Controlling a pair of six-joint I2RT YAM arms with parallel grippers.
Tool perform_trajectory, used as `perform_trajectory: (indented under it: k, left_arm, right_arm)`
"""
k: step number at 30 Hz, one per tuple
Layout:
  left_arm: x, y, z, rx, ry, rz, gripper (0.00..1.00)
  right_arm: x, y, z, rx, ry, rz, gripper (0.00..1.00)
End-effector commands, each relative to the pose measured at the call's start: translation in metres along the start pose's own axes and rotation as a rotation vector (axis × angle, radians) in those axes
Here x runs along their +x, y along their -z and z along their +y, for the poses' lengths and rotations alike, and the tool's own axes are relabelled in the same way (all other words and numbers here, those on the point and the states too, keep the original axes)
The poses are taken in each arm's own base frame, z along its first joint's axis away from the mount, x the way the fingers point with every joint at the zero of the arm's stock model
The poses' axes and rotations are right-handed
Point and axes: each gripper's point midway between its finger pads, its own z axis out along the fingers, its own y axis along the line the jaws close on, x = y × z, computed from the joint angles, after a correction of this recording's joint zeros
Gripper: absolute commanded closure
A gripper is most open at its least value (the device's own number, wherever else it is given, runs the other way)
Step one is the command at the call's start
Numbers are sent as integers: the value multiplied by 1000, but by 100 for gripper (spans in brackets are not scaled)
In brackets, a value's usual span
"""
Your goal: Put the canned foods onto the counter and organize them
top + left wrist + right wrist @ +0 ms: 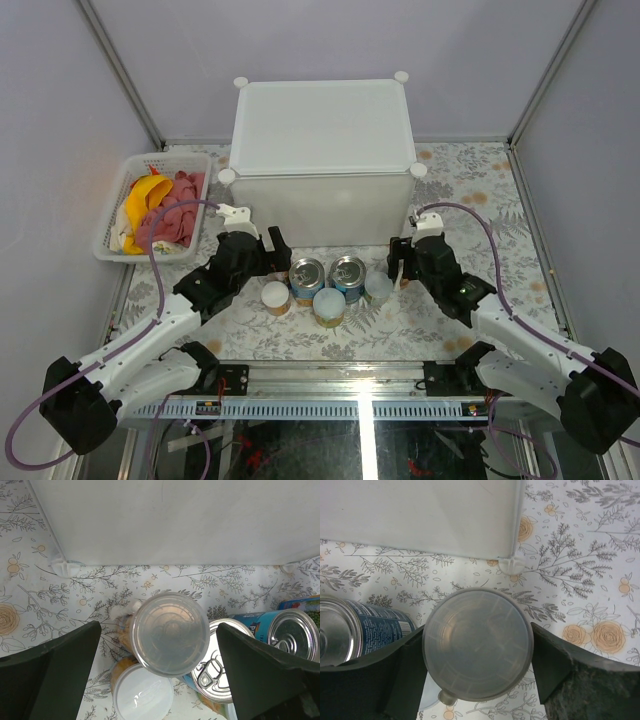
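Toward the worktop's point(480, 200) far edge the counter point(322, 130) stands tall, so I'd lift straight up before crossing its near wall. The canned foods point(328, 300) cluster mid-worktop before it. My right gripper point(477, 630) flanks the right canister point(478, 652); whether it bites I cannot tell, and its pads belong below the lid. My left gripper point(157, 627) hangs released astride the left canister point(170, 635). The counter is smooth white plastic with knobbed corners. The steel cans point(307, 272) are hard and blue-labelled, and both canisters are slim with slick translucent lids.

The counter point(320, 120) is white, the cans point(306, 272) blue-labelled, the table point(470, 180) floral-printed, the cloth point(175, 215) pink.
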Motion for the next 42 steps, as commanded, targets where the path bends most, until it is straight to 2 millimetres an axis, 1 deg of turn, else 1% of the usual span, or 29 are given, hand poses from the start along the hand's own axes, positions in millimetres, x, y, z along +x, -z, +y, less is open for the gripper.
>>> perform_trajectory:
  k: [1,3,6,11,18,21,25,31,32,38,42]
  left_arm:
    - [-15,1,-4,8,13,-68,0]
    - [-16,2,-3,6,13,-70,0]
    - [-15,2,-3,5,12,-69,0]
    - [-16,2,-3,4,10,-71,0]
    - [-17,1,-4,10,6,-77,0]
    - [-17,0,-6,18,4,-75,0]
    - [-17,-1,-8,23,6,-72,0]
    - [-19,-2,-10,27,12,-75,0]
    - [-19,-2,-10,27,13,-75,0]
    - [-19,0,-9,27,23,-79,0]
    - [-20,1,-8,24,30,-85,0]
  right_arm:
    - [-13,-6,2,-6,39,-80,24]
    - [-12,-7,2,-16,47,-96,32]
    - [-12,-5,1,-20,47,-113,50]
    - [-20,1,7,-61,58,-147,70]
    - [-35,15,16,-117,83,-166,83]
    - [-44,21,18,-132,92,-185,90]
    - [-56,28,20,-137,109,-196,95]
    - [-78,40,27,-159,135,-205,100]
    - [-84,42,28,-163,136,-212,100]
    - [-100,53,32,-179,143,-236,100]
    - [-115,65,39,-213,154,-248,100]
